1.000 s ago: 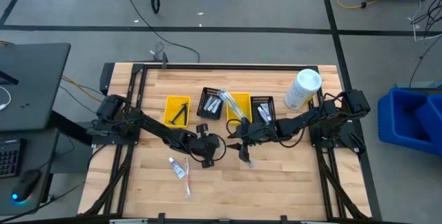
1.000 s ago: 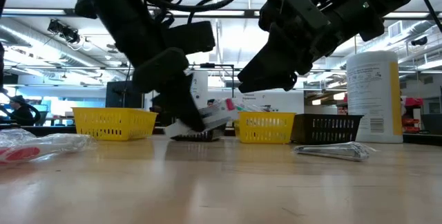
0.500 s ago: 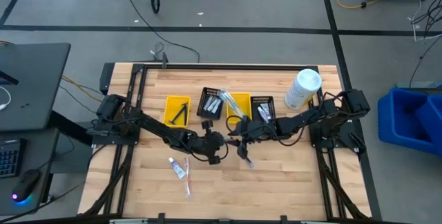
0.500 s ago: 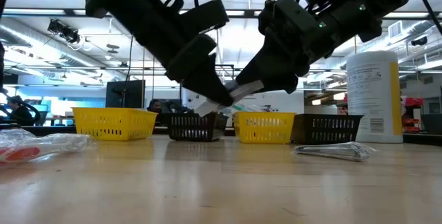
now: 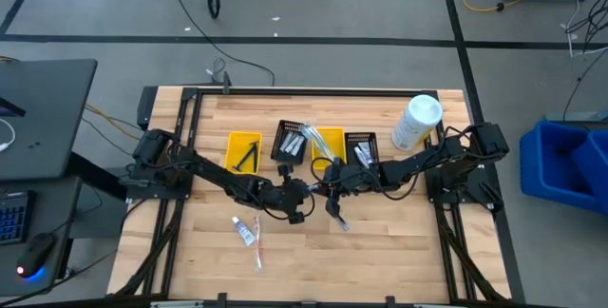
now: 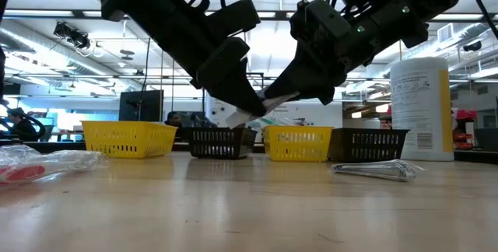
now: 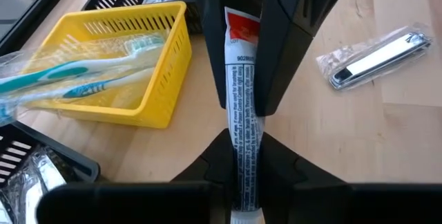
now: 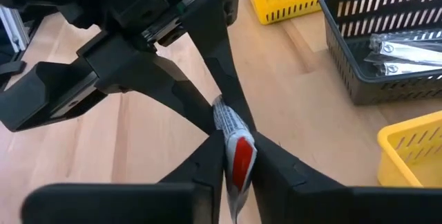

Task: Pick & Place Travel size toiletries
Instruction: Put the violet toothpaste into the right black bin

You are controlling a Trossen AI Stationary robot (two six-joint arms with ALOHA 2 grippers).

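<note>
Both pincers meet above the bare wooden tabletop (image 5: 399, 241), just in front of the row of four small slotted bins, and both are clamped on the same thing: a small white toothpaste tube with a red end and fine black print (image 7: 243, 106), held clear of the wood. The left pincer (image 5: 302, 194) is closed on the tube's lower printed part, its dark fingers (image 7: 207, 169) pressed flat against either side. The right pincer (image 5: 328, 181) has its fingers (image 8: 276, 165) together on the red end of the same tube (image 8: 237, 160), coming at it from the opposite side.

Taking the tube as landmark: just behind it stands a yellow slotted plastic bin (image 5: 330, 144) holding white-and-teal toothbrushes in clear wrap (image 7: 76, 79). Beside that bin, toward the left arm, is a black slotted bin (image 5: 290, 141) with clear-wrapped items lying inside, then another yellow bin (image 5: 244, 151) holding a dark-handled razor (image 5: 249, 155). On the other side is a second black bin (image 5: 360, 148) with toothpaste tubes (image 8: 404, 54). Near the tube, on the right arm's side, a clear packet with a metal nail clipper (image 7: 376, 54) lies on the wood. Farther off, toward the tabletop's front edge, lie another blue-and-white tube (image 5: 245, 230) and a slim wrapped item (image 5: 256, 251). A tall white cylindrical bottle (image 5: 416, 122) stands well behind, at the far right corner
</note>
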